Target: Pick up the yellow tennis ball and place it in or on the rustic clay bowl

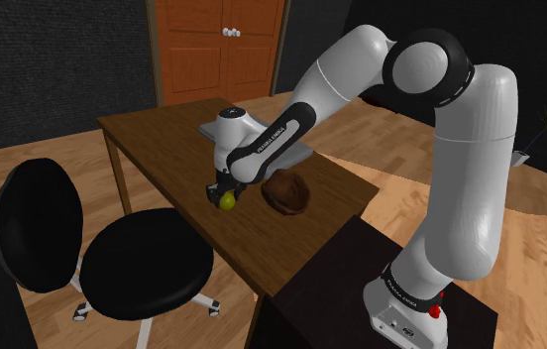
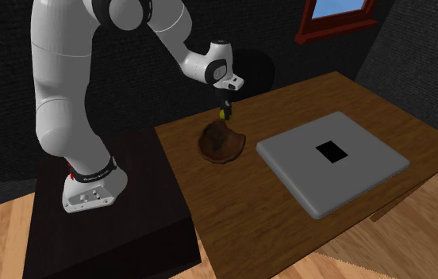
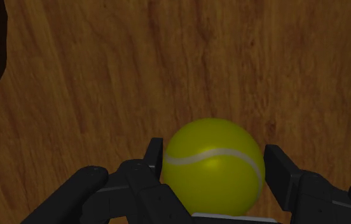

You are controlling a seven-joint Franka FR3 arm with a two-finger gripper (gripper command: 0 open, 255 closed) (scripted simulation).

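Just beside the brown bowl [image 1: 286, 190] on the wooden worktop [image 1: 163, 139], the hand [image 1: 225, 195] is clamped on the yellow tennis ball [image 3: 212, 168], fingers [image 3: 281, 173] flanking its widest part, seemingly for a secure lift.

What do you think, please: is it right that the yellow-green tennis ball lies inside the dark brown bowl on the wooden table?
Not quite: the yellow-green tennis ball is beside the dark brown bowl, not inside it, on the wooden table; the shoulder view shows this.
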